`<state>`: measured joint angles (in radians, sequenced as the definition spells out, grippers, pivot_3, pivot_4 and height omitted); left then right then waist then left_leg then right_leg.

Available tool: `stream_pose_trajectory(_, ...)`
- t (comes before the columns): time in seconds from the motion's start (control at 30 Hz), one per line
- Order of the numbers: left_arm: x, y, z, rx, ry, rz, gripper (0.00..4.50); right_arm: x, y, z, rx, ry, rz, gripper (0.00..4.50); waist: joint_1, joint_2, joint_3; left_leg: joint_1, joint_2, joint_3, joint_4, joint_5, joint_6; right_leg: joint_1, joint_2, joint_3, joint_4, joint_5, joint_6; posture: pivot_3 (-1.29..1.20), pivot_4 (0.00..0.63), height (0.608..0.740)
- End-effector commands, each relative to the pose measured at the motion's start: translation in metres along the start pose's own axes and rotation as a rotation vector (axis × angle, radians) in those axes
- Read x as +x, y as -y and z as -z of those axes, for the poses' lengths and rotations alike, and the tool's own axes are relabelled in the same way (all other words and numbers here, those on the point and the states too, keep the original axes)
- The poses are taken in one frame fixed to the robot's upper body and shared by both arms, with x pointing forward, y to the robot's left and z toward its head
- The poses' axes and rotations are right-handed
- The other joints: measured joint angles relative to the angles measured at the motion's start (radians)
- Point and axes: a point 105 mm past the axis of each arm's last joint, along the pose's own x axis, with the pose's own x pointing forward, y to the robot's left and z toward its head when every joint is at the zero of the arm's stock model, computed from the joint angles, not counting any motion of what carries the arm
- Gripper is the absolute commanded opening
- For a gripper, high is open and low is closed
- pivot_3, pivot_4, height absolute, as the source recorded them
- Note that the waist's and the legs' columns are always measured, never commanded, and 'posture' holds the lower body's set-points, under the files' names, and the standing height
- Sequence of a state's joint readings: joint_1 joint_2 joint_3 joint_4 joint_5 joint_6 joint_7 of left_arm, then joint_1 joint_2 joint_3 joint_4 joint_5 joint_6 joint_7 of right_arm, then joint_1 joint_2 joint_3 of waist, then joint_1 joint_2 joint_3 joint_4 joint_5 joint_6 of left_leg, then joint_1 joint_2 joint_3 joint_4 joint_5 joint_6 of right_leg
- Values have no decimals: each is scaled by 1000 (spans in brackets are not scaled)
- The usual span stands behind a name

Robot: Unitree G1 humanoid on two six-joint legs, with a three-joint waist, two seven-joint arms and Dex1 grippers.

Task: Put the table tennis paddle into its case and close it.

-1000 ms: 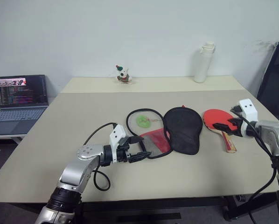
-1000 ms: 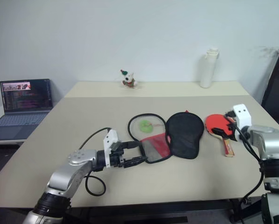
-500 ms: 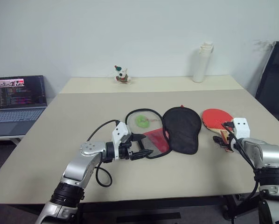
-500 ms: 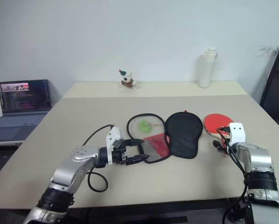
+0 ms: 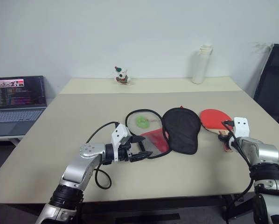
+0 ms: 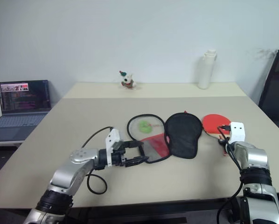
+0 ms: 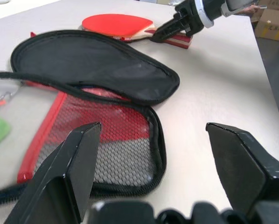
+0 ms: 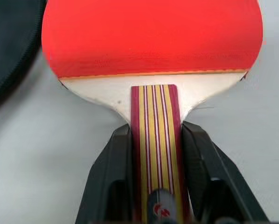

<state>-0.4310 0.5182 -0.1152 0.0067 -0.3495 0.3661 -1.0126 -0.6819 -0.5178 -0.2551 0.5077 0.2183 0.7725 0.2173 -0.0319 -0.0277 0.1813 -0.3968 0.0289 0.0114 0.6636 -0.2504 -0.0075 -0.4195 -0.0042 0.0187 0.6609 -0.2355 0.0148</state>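
The table tennis paddle (image 5: 213,117) lies flat on the table's right side, red face up. In the right wrist view its striped wooden handle (image 8: 156,121) sits between my right gripper's fingers (image 8: 116,154), which press on both of its sides. My right gripper (image 5: 225,135) is shut on that handle. The case (image 5: 181,128) lies open in the middle, its black flap next to the paddle and its red and mesh half (image 7: 107,140) nearer my left arm. My left gripper (image 5: 142,148) stands open just short of the mesh edge, with nothing between its fingers.
A small green object (image 5: 142,121) lies in the case's ring-shaped half. At the table's far edge stand a white bottle (image 5: 200,64) and a small toy figure (image 5: 121,75). A laptop (image 5: 16,100) sits on a side table to the left, a black chair (image 5: 275,84) to the right.
My right gripper has sunk to the paddle's handle and shut on it. The left arm has kept still.
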Motion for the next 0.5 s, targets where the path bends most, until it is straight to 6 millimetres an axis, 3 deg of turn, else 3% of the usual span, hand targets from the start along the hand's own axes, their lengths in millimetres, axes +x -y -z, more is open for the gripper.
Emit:
stream_pose_trajectory(0.03,-7,-1,-11,45,21,-21,3931,-16,14,-43,-20,149,78,1096,0,1,1,0,-1,0,0,0,0,0,-1,1,0,1,1,0,150,740)
stream_pose_trajectory(0.17,-11,-1,-9,38,16,-31,3931,-37,4,-70,-49,229,74,1096,1,6,3,-3,-2,2,-1,0,0,-4,-2,3,-2,1,2,0,150,740)
stream_pose_trajectory(0.27,-14,-1,-7,33,13,-36,3931,-57,-27,-80,-10,277,7,1096,0,6,4,-5,0,1,-3,0,0,-7,-1,3,-2,1,2,0,150,740)
stream_pose_trajectory(0.5,-14,0,-7,28,7,-35,3931,-73,-111,-48,132,220,-145,1096,0,7,4,-3,2,-4,-4,0,0,-6,4,0,3,-1,-2,0,150,740)
